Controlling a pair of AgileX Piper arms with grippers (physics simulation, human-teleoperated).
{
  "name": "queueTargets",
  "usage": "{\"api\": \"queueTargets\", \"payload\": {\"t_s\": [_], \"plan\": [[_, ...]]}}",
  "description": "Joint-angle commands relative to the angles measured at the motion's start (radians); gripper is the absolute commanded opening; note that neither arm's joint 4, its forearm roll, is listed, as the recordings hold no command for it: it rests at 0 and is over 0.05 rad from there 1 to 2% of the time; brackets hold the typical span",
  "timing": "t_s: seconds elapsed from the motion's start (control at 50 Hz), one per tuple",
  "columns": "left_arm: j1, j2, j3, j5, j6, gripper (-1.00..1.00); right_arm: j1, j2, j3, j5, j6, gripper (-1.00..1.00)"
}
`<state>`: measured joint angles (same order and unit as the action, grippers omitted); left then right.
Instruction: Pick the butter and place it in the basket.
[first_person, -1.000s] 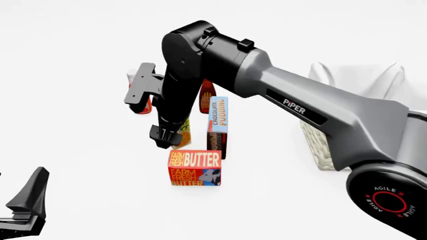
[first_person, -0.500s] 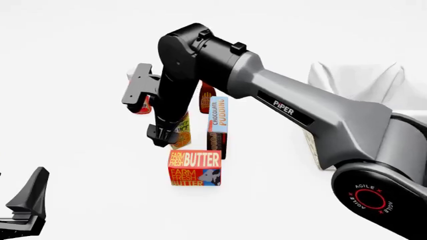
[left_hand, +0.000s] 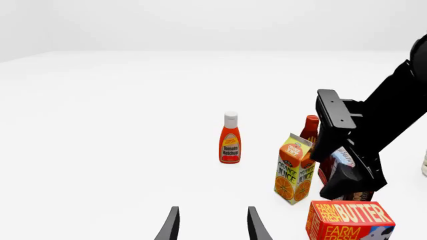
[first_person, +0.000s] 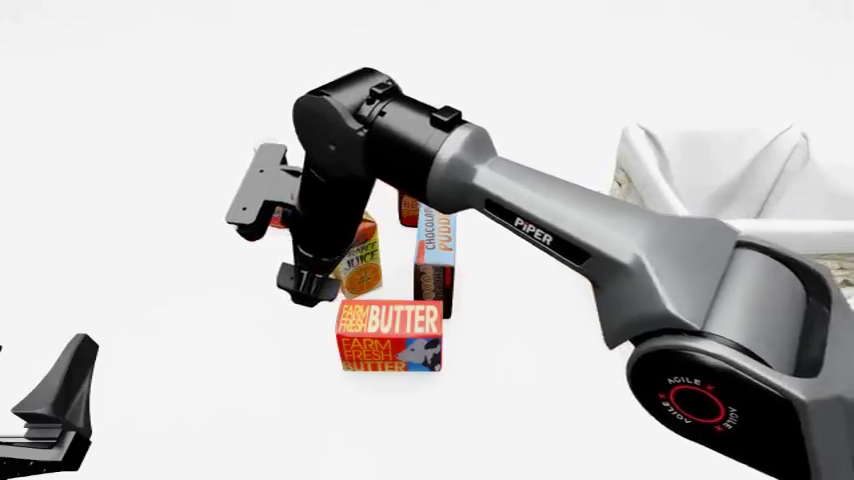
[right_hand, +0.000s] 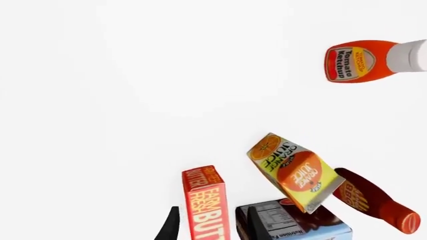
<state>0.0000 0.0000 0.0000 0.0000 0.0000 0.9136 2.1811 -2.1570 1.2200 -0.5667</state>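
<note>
Just below-right of right end effector (first_person: 306, 287): butter (first_person: 388, 337).

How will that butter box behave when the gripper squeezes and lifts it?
The butter looks like a squat, flat-sided box, so it should probably stay stiff and not roll. Its printed faces look smooth, so it may slip. A nudge could push it into the pudding box behind.

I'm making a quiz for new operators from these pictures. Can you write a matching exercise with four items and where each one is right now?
Items:
1. butter
2. orange juice carton
3. basket
4. left gripper

Places in the front view:
A. far right, behind the right arm
B. bottom left corner, away from the groceries
C. nearest box, in front of the pudding box
D. just behind the butter, beside the right gripper

Pairs: 1-C, 2-D, 3-A, 4-B
</note>
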Motion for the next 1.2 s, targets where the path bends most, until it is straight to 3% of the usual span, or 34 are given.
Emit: {"api": "queueTargets", "payload": {"t_s": [0.02,0.82,1.2], "plan": [[0.0,0.0,0.0,0.0,0.0,1.0,0.036,0.014,0.007,0.0,0.034,1.0],[0.0,0.0,0.0,0.0,0.0,1.0,-0.007,0.1,0.027,0.0,0.048,1.0],[0.0,0.0,0.0,0.0,0.0,1.0,-0.059,0.111,0.091,0.0,0.024,1.0]]}}
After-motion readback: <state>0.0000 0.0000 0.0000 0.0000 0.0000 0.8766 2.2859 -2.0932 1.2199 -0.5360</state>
